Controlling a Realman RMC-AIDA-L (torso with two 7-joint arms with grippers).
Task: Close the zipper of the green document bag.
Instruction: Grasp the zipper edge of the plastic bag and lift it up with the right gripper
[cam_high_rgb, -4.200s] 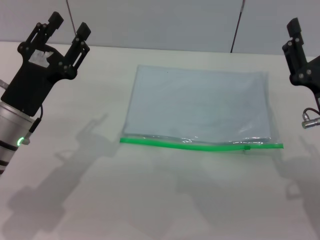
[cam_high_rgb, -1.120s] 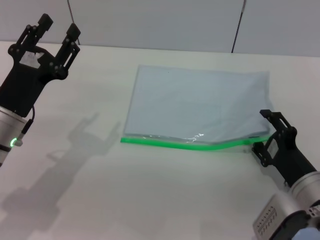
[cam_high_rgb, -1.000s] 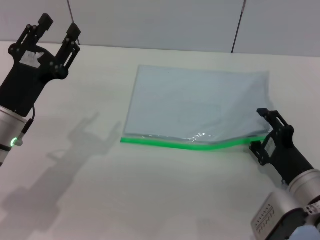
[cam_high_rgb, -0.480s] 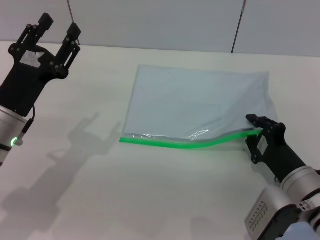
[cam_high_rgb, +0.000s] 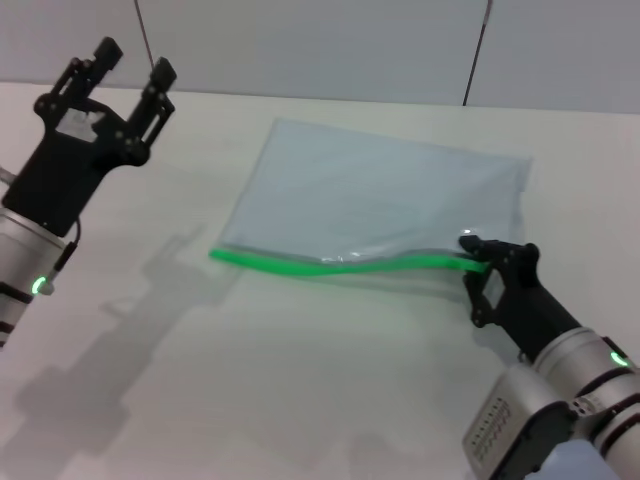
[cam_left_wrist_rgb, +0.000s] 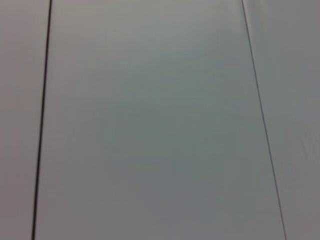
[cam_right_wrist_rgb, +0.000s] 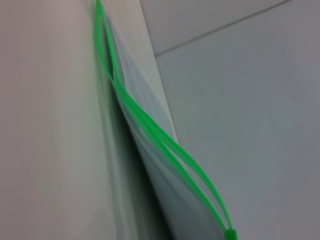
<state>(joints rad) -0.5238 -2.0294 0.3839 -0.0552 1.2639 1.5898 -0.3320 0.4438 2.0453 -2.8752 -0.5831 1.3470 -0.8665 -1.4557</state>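
Note:
The green document bag (cam_high_rgb: 375, 200) lies flat on the white table (cam_high_rgb: 300, 380), a pale translucent pouch. Its zipper (cam_high_rgb: 330, 264) runs as a bright green strip along the near edge and bows upward toward the right end. My right gripper (cam_high_rgb: 477, 268) is at that right end, shut on the zipper's slider. In the right wrist view the zipper (cam_right_wrist_rgb: 150, 127) shows two green tracks standing apart, meeting at the slider tab (cam_right_wrist_rgb: 230, 234). My left gripper (cam_high_rgb: 135, 60) is raised at the far left, open and holding nothing, well away from the bag.
A grey panelled wall (cam_high_rgb: 320, 40) rises behind the table's far edge, and the left wrist view shows only that wall (cam_left_wrist_rgb: 150, 120). Bare tabletop lies in front of the bag and between it and the left arm.
My right gripper has come down to the zipper's right end. The whole bag has slid and turned leftward with it. The left gripper has shifted slightly right.

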